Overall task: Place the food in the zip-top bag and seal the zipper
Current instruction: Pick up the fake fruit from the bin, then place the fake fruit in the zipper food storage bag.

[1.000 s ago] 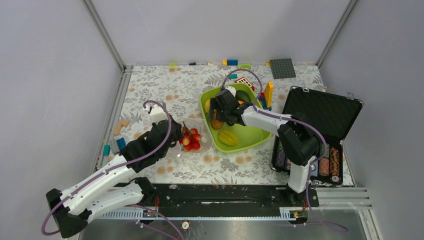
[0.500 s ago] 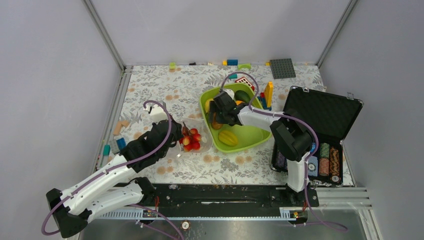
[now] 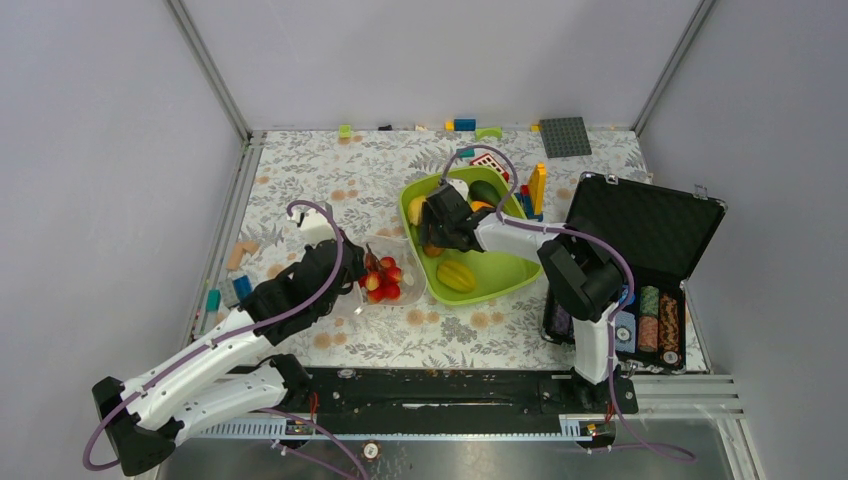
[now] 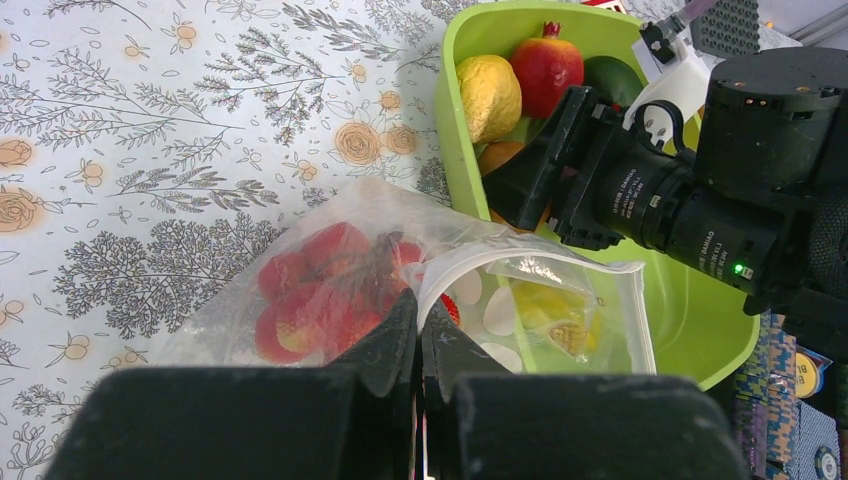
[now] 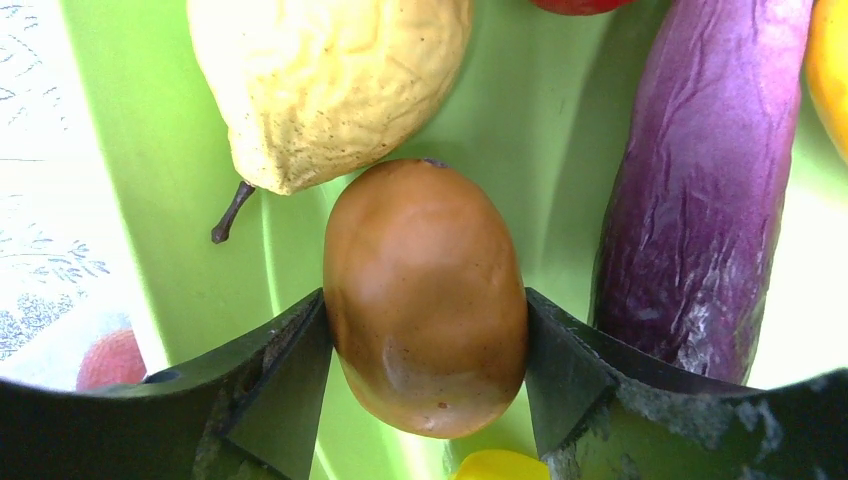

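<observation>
The right claw [image 5: 425,322] is closed on the brown kiwi [image 5: 425,290], one finger pressed to each of its sides, down inside the green tray [image 5: 150,150]. Just beyond the kiwi and touching it lies one yellow pear [image 5: 320,70]; just to its right lies one purple eggplant [image 5: 690,190], and a sliver of something orange shows at the frame edge. The tray also holds one starfruit [image 3: 456,275] nearer the arms, one red fruit [image 4: 547,65] and one dark green piece [image 4: 615,75] at its far end. The left claw [image 4: 419,325] is pinched tight on the near edge of the clear dotted bag [image 4: 230,320], which lies on the flowered table [image 3: 320,180] just beside the tray's left wall. The bag's zipper strip [image 4: 455,270] curls into an open loop facing the tray, and several small red-yellow apples sit inside the bag. To the right of the tray stands one open black case [image 3: 640,225] with rows of chips.
</observation>
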### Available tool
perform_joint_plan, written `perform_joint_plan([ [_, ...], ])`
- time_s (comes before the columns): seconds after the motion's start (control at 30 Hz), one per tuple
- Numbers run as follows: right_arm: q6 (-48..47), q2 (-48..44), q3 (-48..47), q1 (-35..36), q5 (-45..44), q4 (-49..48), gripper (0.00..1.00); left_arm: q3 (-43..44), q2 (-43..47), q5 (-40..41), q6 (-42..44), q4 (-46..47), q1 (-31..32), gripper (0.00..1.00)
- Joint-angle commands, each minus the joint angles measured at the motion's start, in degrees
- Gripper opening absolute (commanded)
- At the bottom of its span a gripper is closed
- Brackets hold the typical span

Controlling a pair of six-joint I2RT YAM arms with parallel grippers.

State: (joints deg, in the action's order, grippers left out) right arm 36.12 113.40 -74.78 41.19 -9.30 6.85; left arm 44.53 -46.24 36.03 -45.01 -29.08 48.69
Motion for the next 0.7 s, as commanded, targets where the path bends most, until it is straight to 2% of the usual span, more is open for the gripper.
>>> perform_joint_plan([
  [0.0,0.51,-4.76,2.25,-0.32,-0.29,-3.82,0.4,0.95,-0.32,-0.47,0.45,2.8,0.01,0.0],
  [0.1,-0.4,-8.6,4.24,-0.34,-1.56,-4.25,0.31,0.99,-0.5,-0.5,0.45,2.76,0.06,0.0],
  [0.27,-2.71,-16.89,9.48,-0.38,-1.75,-6.22,0.27,0.99,-0.62,-0.19,0.54,2.82,0.03,0.0],
  [0.33,-4.06,-21.88,12.61,-0.38,-0.23,-9.97,0.27,1.12,-0.84,-0.5,0.63,2.8,0.01,0.0],
  [0.5,-5.46,-32.38,23.31,-0.39,9.69,-26.51,0.26,1.12,-1.3,-0.85,0.71,3.08,0.01,0.0],
  [0.67,-5.24,-37.52,28.23,-0.39,27.45,-40.23,0.26,1.1,-1.41,-0.65,0.81,3.13,0.06,0.0],
])
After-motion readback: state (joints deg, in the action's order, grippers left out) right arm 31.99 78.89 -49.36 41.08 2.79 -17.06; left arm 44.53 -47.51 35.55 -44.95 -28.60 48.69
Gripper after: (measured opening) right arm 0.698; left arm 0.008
